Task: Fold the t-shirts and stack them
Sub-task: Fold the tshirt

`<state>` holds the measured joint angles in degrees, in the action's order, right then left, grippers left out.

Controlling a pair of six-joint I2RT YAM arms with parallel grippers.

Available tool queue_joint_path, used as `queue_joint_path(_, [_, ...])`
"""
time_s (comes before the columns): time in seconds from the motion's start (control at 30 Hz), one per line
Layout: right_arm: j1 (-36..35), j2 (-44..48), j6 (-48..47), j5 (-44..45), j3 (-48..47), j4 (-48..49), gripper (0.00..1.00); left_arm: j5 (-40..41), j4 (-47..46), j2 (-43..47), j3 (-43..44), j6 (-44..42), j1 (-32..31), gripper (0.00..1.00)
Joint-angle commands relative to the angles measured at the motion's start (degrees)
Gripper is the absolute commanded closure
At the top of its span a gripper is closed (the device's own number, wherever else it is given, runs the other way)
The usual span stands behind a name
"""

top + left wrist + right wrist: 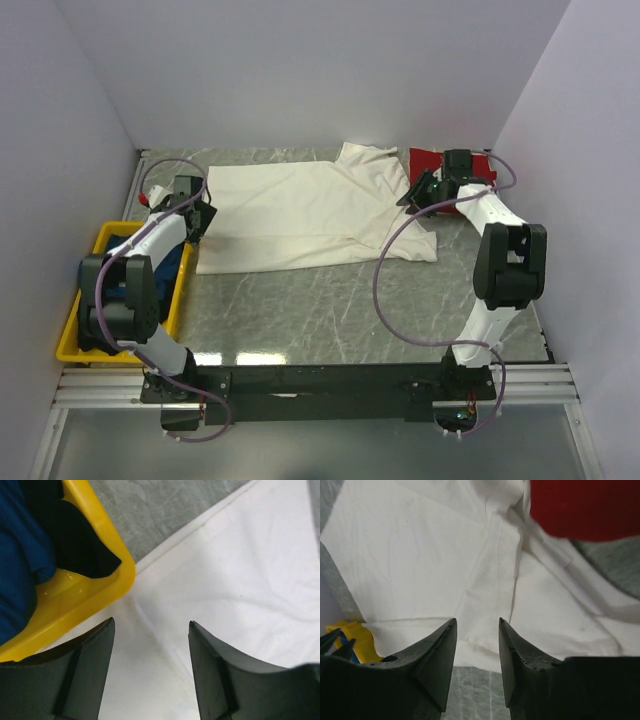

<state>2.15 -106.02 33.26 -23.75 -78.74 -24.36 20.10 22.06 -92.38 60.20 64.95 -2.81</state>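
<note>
A cream-white t-shirt (300, 215) lies spread flat across the back of the marble table, one sleeve (365, 155) pointing to the rear wall. My left gripper (195, 210) hovers over its left edge, open, with only white cloth (240, 580) showing below the gap between its fingers (151, 622). My right gripper (420, 190) is open above the shirt's right part (420, 555), with nothing between its fingers (477, 621). A red t-shirt (428, 160) lies at the back right, partly hidden by that arm; it shows in the right wrist view too (585, 507). A dark blue t-shirt (20, 555) lies in the tray.
The yellow plastic tray (75, 345) stands at the table's left edge, its corner (115, 585) close to the white shirt. White walls enclose the table on three sides. Purple cables (385, 270) loop off both arms. Bare marble (330, 310) lies between the shirt and the arm bases.
</note>
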Motion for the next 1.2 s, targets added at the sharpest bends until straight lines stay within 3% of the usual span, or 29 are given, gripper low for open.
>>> queue_joint_path(0.0, [-4.5, 6.9, -1.7, 4.9, 6.0, 3.3, 0.54, -2.4, -3.9, 4.8, -1.0, -2.2, 0.0, 0.34])
queue_joint_path(0.3, [-9.8, 5.4, -2.4, 9.2, 14.7, 10.7, 0.55, -6.8, -7.8, 9.1, -5.3, -3.0, -3.2, 0.34])
queue_joint_path(1.0, [-13.7, -0.7, -2.3, 13.7, 14.4, 11.5, 0.50, -8.8, -9.6, 10.2, -7.8, -3.9, -4.8, 0.35])
queue_joint_path(1.13, [-14.4, -0.5, -1.5, 12.9, 13.5, 11.7, 0.61, -9.0, -9.8, 10.2, -7.8, -3.9, -4.8, 0.35])
queue_joint_path(1.17, [-14.5, -0.4, -1.4, 12.6, 13.2, 11.6, 0.68, -9.0, -9.8, 10.1, -7.8, -3.9, -4.8, 0.35])
